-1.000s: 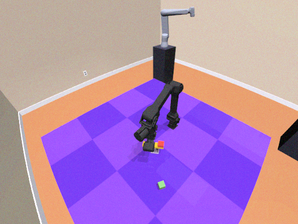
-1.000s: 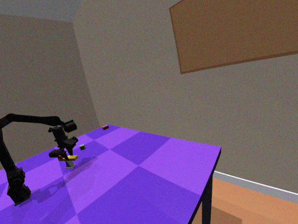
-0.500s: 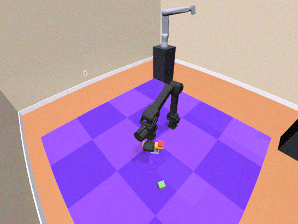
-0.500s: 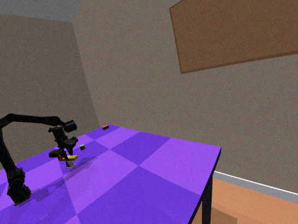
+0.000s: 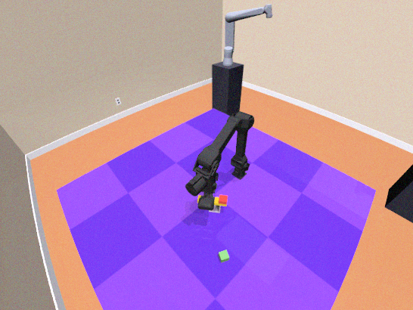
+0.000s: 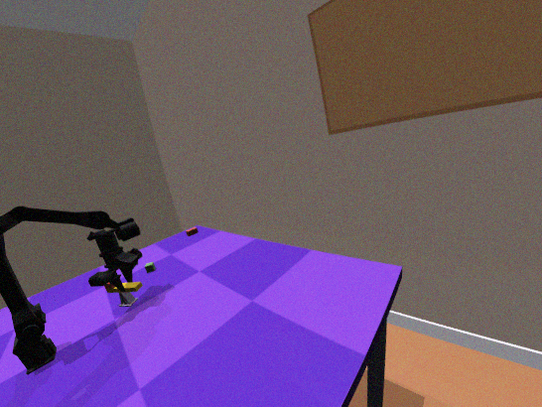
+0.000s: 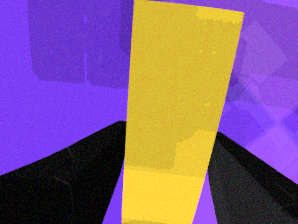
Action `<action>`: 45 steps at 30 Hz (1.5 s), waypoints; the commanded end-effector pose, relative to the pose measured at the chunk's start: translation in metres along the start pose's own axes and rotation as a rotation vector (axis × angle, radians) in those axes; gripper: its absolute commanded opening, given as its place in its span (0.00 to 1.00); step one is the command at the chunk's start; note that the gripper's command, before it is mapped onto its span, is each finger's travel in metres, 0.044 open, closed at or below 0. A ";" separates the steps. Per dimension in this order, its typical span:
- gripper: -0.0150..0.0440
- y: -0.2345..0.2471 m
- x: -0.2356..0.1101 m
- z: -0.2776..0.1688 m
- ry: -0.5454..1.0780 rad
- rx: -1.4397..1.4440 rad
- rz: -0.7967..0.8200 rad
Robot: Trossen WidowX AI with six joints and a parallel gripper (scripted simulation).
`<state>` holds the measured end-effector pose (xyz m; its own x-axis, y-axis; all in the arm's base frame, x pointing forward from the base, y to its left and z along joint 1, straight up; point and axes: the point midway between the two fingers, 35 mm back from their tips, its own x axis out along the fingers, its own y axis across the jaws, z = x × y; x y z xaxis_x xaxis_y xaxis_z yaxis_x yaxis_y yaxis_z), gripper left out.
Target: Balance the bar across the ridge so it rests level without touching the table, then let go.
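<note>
The yellow bar lies across the grey ridge, looks about level and is clear of the table. A red block sits on one end of the bar. My gripper is slightly open around the middle of the bar, one finger at each long side, with hardly any gap in the wrist view. The gripper covers part of the bar in the top view. The contact between bar and ridge is mostly hidden by the fingers.
A green cube stands on the purple chequered table, away from the ridge. A dark red block lies near the table's far corner in the exterior view.
</note>
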<state>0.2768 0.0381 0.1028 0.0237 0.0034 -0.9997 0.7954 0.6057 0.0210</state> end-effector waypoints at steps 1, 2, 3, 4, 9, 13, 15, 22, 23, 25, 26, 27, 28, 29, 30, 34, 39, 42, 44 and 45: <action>0.54 0.000 0.000 0.000 0.000 0.000 0.000; 0.54 0.000 0.000 0.000 0.000 0.000 0.000; 0.55 0.000 0.000 0.000 0.000 0.000 0.000; 0.55 0.000 0.000 0.000 0.000 0.000 0.000; 0.55 0.000 0.000 0.000 0.000 0.000 0.000; 0.57 0.000 0.000 0.000 0.000 0.000 0.000; 0.57 0.000 0.000 0.000 0.000 0.000 0.000; 0.57 0.000 0.000 0.000 0.000 0.000 0.000; 0.57 0.000 0.000 0.000 0.000 0.000 0.000; 0.61 0.000 0.000 0.000 0.000 0.000 0.000; 0.66 0.000 0.000 0.000 0.000 0.000 0.000; 0.70 0.000 0.000 0.000 0.000 0.000 0.000; 0.75 0.000 0.000 0.000 0.000 0.000 0.000; 0.79 0.000 0.000 0.000 0.000 0.000 0.000; 0.83 0.000 0.000 0.000 0.000 0.000 0.000; 1.00 0.000 0.000 0.000 0.000 0.000 0.000; 1.00 0.003 -0.019 0.001 0.000 0.000 0.000; 1.00 0.004 -0.056 0.002 0.000 0.000 0.000; 1.00 0.003 -0.081 0.001 0.000 0.000 0.000; 1.00 0.001 -0.092 0.001 0.000 0.000 0.000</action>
<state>0.2795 0.0384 0.1615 0.0132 0.0015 -0.9999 0.7960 0.6052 0.0114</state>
